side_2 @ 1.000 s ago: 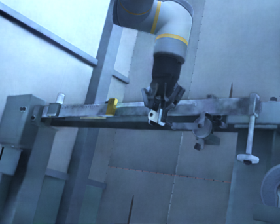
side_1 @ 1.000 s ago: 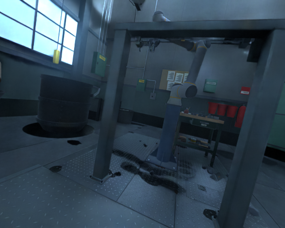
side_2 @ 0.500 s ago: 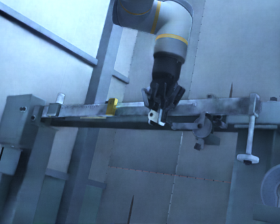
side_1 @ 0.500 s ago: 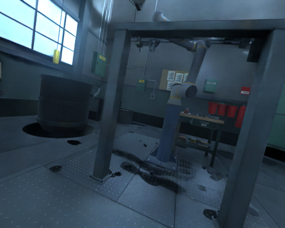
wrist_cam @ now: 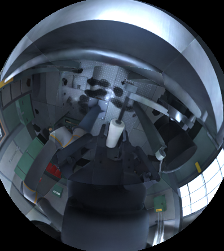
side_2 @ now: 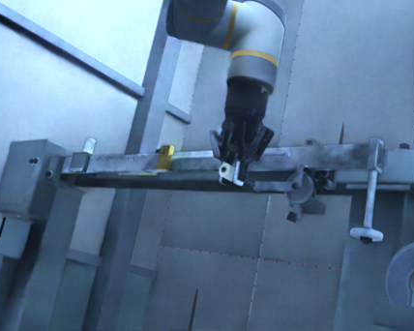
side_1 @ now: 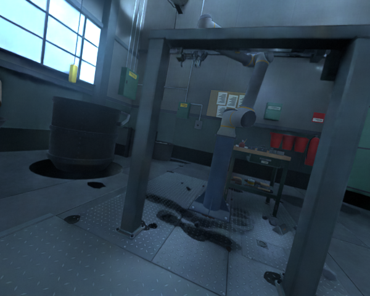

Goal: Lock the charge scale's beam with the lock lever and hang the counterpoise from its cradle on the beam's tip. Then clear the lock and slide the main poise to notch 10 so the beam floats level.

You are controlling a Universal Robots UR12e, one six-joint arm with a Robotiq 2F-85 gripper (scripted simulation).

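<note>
The lock lever (side_2: 230, 173) is partly hidden between my fingers; only its pale lower end shows under the beam, and in the wrist camera it appears as a white cylinder (wrist_cam: 114, 132). My gripper (side_2: 239, 157) reaches down onto the scale beam (side_2: 218, 162) near its middle and is closed on this lever. The yellow main poise (side_2: 165, 157) sits on the beam to the left of my gripper. A pale rod with a round foot (side_2: 370, 193) hangs at the beam's right end. In the side camera the beam hardware (side_1: 195, 57) sits high under the steel frame.
The steel portal frame (side_1: 242, 35) stands over the floor, its posts to either side of the arm's pedestal (side_1: 217, 172). A dark ladle (side_1: 83, 133) sits in a floor pit on the left, a workbench (side_1: 261, 159) behind the pedestal.
</note>
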